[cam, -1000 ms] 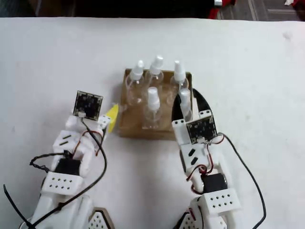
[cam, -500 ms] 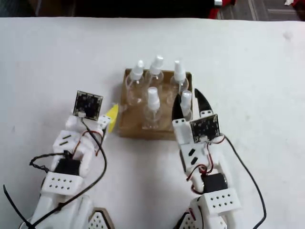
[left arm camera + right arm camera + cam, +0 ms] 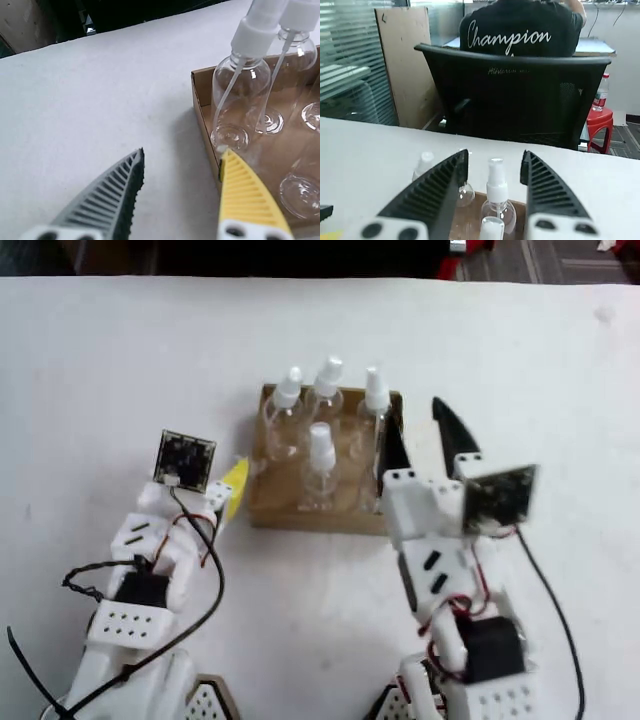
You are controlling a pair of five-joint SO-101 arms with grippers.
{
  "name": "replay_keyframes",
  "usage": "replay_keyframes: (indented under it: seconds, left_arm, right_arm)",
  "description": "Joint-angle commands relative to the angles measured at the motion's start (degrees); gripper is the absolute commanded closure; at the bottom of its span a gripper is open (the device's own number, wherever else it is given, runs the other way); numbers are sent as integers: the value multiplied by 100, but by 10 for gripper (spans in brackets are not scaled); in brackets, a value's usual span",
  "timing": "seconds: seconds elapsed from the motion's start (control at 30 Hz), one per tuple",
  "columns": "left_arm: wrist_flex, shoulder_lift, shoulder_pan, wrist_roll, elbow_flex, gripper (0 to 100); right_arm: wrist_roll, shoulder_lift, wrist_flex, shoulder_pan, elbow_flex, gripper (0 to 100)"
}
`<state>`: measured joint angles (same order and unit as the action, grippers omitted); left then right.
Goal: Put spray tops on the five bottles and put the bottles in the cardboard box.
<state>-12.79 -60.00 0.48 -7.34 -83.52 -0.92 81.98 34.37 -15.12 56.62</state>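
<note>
Plainly both claws gape: right gripper [image 3: 422, 440], beside the box [image 3: 300, 515], could clip a bottle [image 3: 321, 465]; left gripper [image 3: 183, 151], touching its wall, could shove it.

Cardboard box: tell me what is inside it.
Five clear bottles with white spray tops stand upright inside the cardboard box. The right gripper covers its near right corner, so the bottle there is partly hidden.

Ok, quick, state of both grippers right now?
Left gripper: open, holding nothing, one finger at the cardboard box wall.
Right gripper: open, holding nothing, by the box's other side.
</note>
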Motion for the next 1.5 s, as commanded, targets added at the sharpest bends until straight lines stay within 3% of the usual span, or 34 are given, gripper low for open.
replay_keyframes:
  seconds: [0.0,0.23,0.37,0.43,0.57,0.73,1.0,1.23,1.47]
  left_arm:
    - [123,-145,22,-62,44,767]
    - [123,-127,22,-62,44,767]
    - [158,-145,22,-62,-18,767]
    - [158,-145,22,-62,-18,767]
    - [158,-145,22,-62,-18,767]
    - [158,-145,22,-62,-26,767]
    - [158,-145,22,-62,-9,767]
    - [158,-145,22,-62,-9,767]
    - [158,-145,22,-62,-9,767]
  right_arm:
    - [62,101,848,207,-1240,853]
    - [26,532,2774,163,-3086,859]
    - [18,998,3574,180,-3587,990]
    - [18,1358,3925,207,-3780,964]
    - [18,2185,4233,215,-4000,984]
    - [62,2114,5112,215,-4501,983]
    - [70,2158,5648,207,-4475,983]
    - [26,2158,5481,207,-2699,983]
    - [26,2158,4198,207,-255,983]
